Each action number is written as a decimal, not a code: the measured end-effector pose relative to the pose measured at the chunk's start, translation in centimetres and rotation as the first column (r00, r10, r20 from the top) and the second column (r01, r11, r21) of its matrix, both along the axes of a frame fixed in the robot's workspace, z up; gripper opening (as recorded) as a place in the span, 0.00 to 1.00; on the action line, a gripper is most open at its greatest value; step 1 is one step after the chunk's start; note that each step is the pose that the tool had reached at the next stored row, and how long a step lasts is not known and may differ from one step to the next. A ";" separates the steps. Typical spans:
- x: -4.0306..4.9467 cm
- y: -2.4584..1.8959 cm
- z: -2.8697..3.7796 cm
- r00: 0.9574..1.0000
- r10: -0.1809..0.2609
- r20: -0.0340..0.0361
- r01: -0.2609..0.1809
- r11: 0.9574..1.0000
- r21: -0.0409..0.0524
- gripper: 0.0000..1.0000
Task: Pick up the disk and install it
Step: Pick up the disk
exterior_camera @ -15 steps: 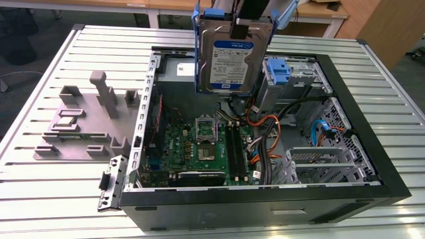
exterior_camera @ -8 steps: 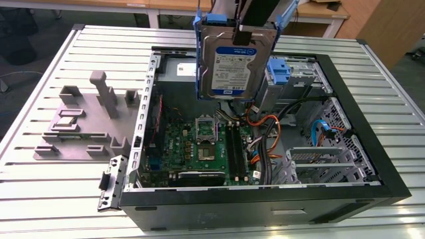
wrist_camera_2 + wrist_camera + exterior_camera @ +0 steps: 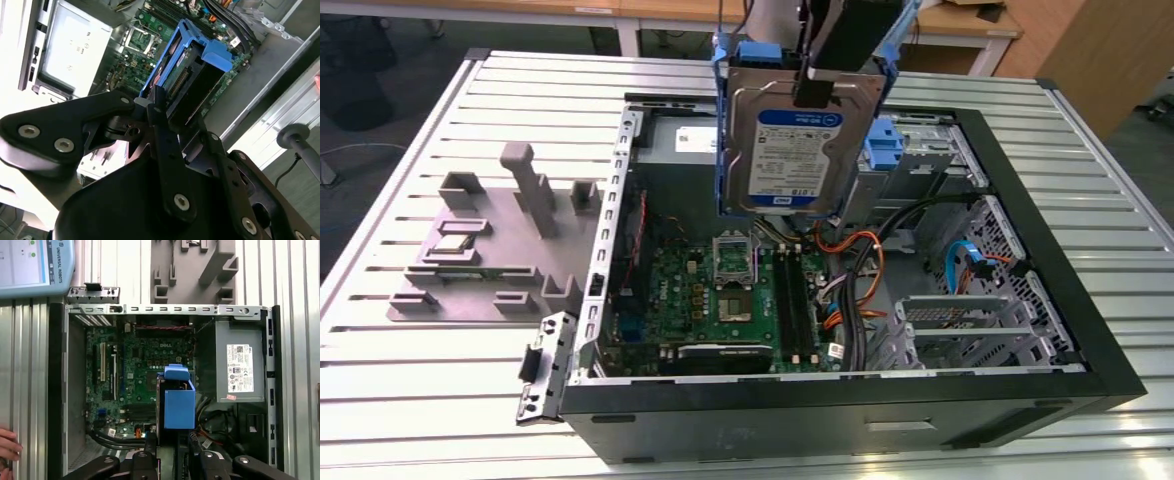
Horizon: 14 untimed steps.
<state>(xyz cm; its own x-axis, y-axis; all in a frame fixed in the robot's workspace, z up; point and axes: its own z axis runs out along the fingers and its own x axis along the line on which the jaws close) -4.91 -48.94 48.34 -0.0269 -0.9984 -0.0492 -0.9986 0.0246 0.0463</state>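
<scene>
The gripper (image 3: 811, 95) is clamped on the disk (image 3: 790, 150), its two black fingers (image 3: 150, 442) pressing the drive's opposite flat faces near one end. The disk hangs upright in the air above the open computer case (image 3: 854, 405), and in the exterior view its white-and-blue label faces the camera, with the blue bracket (image 3: 761, 52) showing along its upper edge and sides. In the first wrist view the disk (image 3: 178, 402) is seen end-on over the middle of the case, with the gripper (image 3: 172, 440) behind it, the motherboard (image 3: 130, 360) below it and the grey power supply (image 3: 240, 360) with its white sticker off to one side. The second wrist view looks along the gripper (image 3: 177, 112) at the disk (image 3: 187, 75), with the green motherboard (image 3: 135, 55) beyond it. The case lies on its side with its side panel off, resting on a slatted metal table (image 3: 427, 380). Inside it, in the exterior view, are the motherboard (image 3: 720, 300), orange cables (image 3: 865, 255) and a metal drive cage (image 3: 974, 325) toward the exterior view's right. A grey fixture (image 3: 480, 250) sits on the table beside the case, on the exterior view's left. A person's hand (image 3: 7, 447) rests on the table just outside the case wall
</scene>
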 end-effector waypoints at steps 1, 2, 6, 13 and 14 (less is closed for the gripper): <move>0.02 -0.21 0.00 1.000 0.000 0.000 0.000 1.000 0.000 0.35; 0.05 -0.43 0.00 1.000 0.000 0.000 0.000 1.000 0.000 0.35; 0.15 -1.28 -0.01 1.000 0.000 0.000 0.000 1.000 0.000 0.35; 0.33 -2.77 -0.01 1.000 0.000 0.000 0.000 1.000 0.000 0.35; 0.36 -2.99 -0.01 1.000 0.000 0.000 0.000 1.000 0.000 0.35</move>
